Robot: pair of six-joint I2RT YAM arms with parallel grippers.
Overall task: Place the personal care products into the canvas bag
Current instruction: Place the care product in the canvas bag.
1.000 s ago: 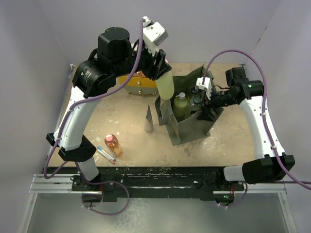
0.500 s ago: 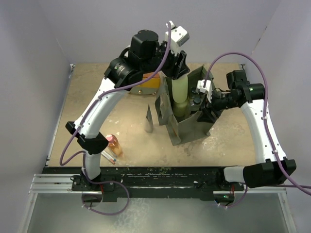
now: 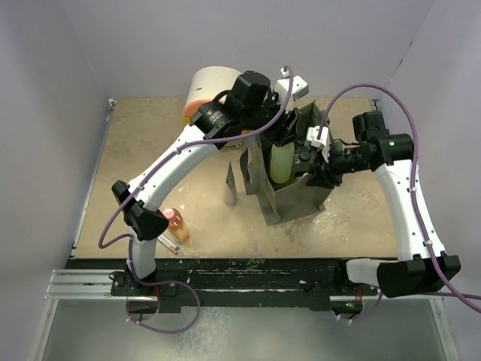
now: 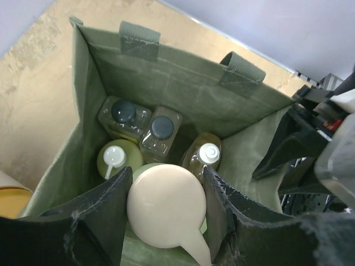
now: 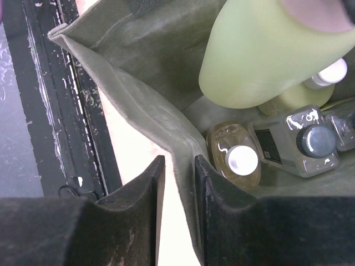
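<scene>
The olive canvas bag (image 3: pixel 294 199) stands open at centre right. My left gripper (image 4: pixel 166 213) is shut on a pale green pump bottle (image 3: pixel 282 164), held upright in the bag's mouth. Below it in the bag are two clear black-capped bottles (image 4: pixel 123 113), another pump bottle (image 4: pixel 113 158) and a white-capped greenish bottle (image 4: pixel 208 154). My right gripper (image 5: pixel 178 166) straddles the bag's right wall (image 5: pixel 138 105). Its inner finger touches the fabric and a gap remains at the outer one. An orange pink-capped bottle (image 3: pixel 176 223) and a slim grey bottle (image 3: pixel 231 186) stand on the table to the left.
The round cream and orange drawer unit (image 3: pixel 207 86) sits at the back, behind my left arm. A thin tube (image 3: pixel 164 241) lies beside the orange bottle near the front left. Purple cables loop over both arms.
My left arm has swung right with the pump bottle, from beside the bag to over its mouth, and lowered it. My right jaws have narrowed around the bag's wall.
</scene>
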